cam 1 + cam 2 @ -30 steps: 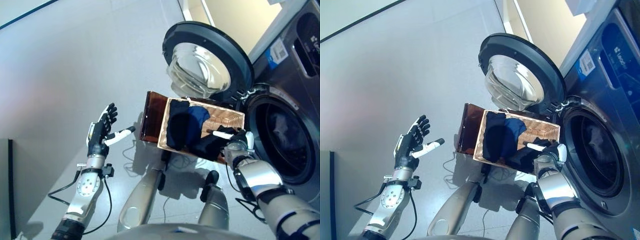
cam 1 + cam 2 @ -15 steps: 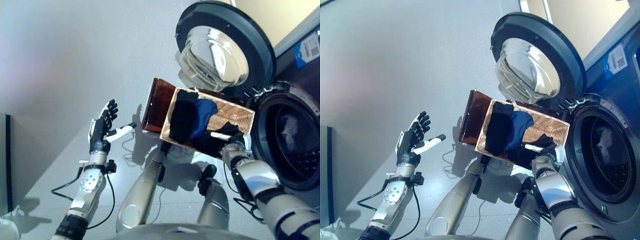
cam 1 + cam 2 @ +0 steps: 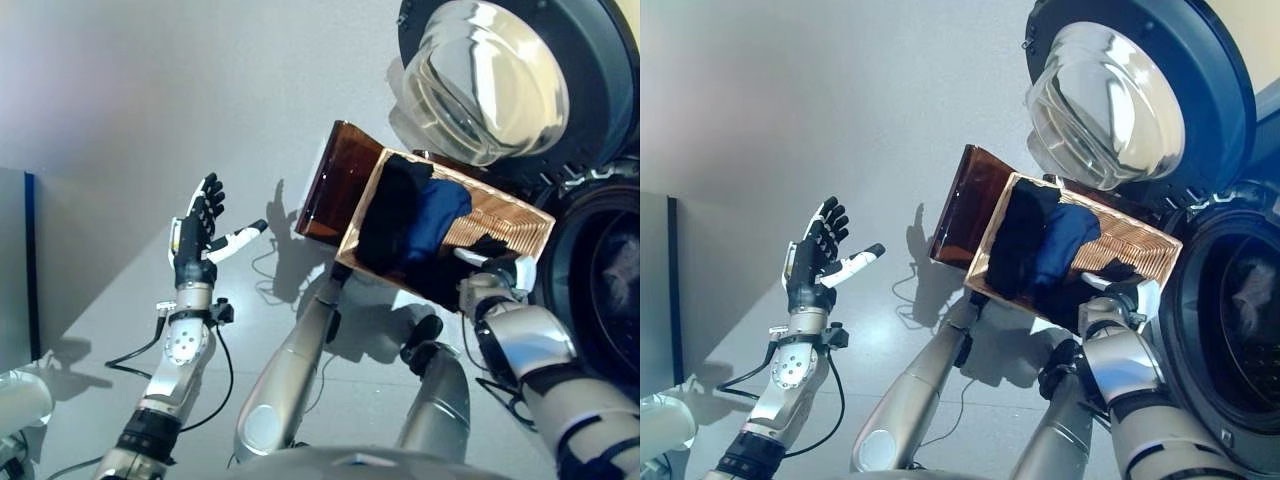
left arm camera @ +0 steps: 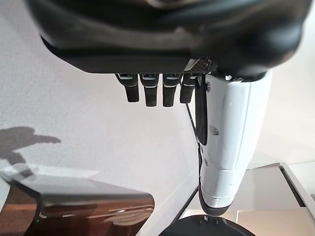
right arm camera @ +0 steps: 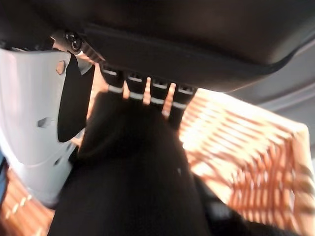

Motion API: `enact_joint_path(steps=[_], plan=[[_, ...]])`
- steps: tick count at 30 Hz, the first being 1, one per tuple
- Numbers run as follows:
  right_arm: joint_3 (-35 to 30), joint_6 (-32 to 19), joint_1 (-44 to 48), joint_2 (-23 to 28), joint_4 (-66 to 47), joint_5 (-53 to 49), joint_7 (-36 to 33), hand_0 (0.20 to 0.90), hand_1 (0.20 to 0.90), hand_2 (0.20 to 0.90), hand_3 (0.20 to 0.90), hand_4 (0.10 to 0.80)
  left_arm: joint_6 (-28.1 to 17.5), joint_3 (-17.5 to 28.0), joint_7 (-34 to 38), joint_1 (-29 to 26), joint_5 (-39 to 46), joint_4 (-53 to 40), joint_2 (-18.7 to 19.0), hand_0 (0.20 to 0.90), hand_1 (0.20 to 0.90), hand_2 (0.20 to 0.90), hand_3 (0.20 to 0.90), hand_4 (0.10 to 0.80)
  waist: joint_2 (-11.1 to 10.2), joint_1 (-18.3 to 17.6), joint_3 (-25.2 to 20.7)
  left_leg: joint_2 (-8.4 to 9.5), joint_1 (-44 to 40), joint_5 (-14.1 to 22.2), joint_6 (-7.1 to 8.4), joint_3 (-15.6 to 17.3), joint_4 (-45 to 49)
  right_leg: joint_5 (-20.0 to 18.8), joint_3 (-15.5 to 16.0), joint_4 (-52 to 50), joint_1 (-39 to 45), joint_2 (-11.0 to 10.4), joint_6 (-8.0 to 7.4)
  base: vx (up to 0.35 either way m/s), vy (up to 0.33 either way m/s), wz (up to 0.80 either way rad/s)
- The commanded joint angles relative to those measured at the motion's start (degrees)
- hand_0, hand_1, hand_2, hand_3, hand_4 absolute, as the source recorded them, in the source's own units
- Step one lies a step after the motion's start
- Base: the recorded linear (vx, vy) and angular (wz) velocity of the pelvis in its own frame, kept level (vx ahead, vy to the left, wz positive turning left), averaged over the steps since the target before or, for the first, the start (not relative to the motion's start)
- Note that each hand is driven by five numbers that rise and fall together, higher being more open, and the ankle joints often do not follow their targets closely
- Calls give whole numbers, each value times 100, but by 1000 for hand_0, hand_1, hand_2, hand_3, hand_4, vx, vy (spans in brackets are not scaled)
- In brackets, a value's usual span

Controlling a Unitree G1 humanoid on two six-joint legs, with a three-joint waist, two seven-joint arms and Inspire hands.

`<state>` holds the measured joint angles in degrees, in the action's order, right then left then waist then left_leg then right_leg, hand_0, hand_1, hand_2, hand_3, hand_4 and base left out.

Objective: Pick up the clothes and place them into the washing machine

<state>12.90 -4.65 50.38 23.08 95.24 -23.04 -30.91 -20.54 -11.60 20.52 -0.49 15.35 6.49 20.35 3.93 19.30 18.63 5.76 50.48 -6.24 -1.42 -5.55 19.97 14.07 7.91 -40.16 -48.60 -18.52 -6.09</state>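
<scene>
Little has changed among the things since a second ago apart from the head camera swinging, so that the washing machine (image 3: 1230,320) and its open round door (image 3: 495,85) now sit higher and further right in both eye views; the right hand (image 3: 492,272) remains at the near right corner of the basket (image 3: 505,215), and the left hand (image 3: 195,235) is still raised well away over the grey floor (image 3: 150,110). That left hand is spread, fingers straight and thumb out, holding nothing. The woven basket stands raised off the floor just in front of the washer's drum opening, with a brown lid or panel (image 3: 335,185) propped at its far left side. Inside it lie a black garment (image 3: 392,215) and a blue garment (image 3: 440,210) side by side, and a second piece of black cloth (image 5: 133,182) at the near end. The right hand rests on this black cloth, its fingers (image 5: 147,91) bent down into the fabric and its white-covered thumb (image 5: 37,123) alongside, starting to close on the cloth.
</scene>
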Motion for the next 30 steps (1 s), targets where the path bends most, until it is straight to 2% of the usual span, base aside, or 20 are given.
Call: enact_joint_path(steps=[1,10,19,21,22,26,30], plan=[[170,-71,208,17,-370,52,28,200,200,200,200,300,-663,523,211,-21,-66,-797,-75,900,900,900,900,800,275,79,46,-27,597,1105,137,346,853,-506,5,1063,463,198,381,9,32,-2],[-132,-196,83,308,-567,-186,-44,200,200,200,200,300,-679,526,-19,198,114,-698,57,900,900,900,900,800,284,-29,-240,-23,84,1127,100,457,598,-601,-90,1395,905,187,337,20,22,-11],[-837,-651,-373,577,-1030,-863,5,200,200,200,200,300,-630,536,-328,327,362,-136,96,900,900,900,900,800,353,-218,-615,0,-711,1050,91,593,83,-849,-163,2098,1707,117,182,40,15,-11],[-976,-926,-530,467,-1439,-1161,56,200,200,200,200,300,-643,600,-327,371,381,-52,118,900,900,900,900,800,363,-341,-656,-10,-880,1011,95,665,-23,-960,-217,2312,1864,121,136,-31,48,-33],[-1115,-1149,-722,328,-1813,-1414,115,200,200,200,200,300,-646,637,-327,418,382,56,113,900,900,900,900,800,413,-454,-667,-36,-970,806,64,768,-149,-1186,-229,2481,1919,121,125,-82,60,-31],[-1305,-1520,-1212,-73,-2648,-1904,236,200,200,200,200,300,-688,677,-362,521,489,247,50,900,900,900,900,800,434,-640,-704,-73,-1291,711,83,859,-447,-1312,-298,2800,2158,126,56,-1,17,-35],[-1552,-1878,-1669,-504,-3206,-2490,502,200,200,200,200,300,-690,585,-494,612,648,384,-92,900,900,900,900,800,600,-750,-863,-71,-1625,697,83,921,-620,-1420,-352,3095,2446,84,-22,59,-17,-25]])
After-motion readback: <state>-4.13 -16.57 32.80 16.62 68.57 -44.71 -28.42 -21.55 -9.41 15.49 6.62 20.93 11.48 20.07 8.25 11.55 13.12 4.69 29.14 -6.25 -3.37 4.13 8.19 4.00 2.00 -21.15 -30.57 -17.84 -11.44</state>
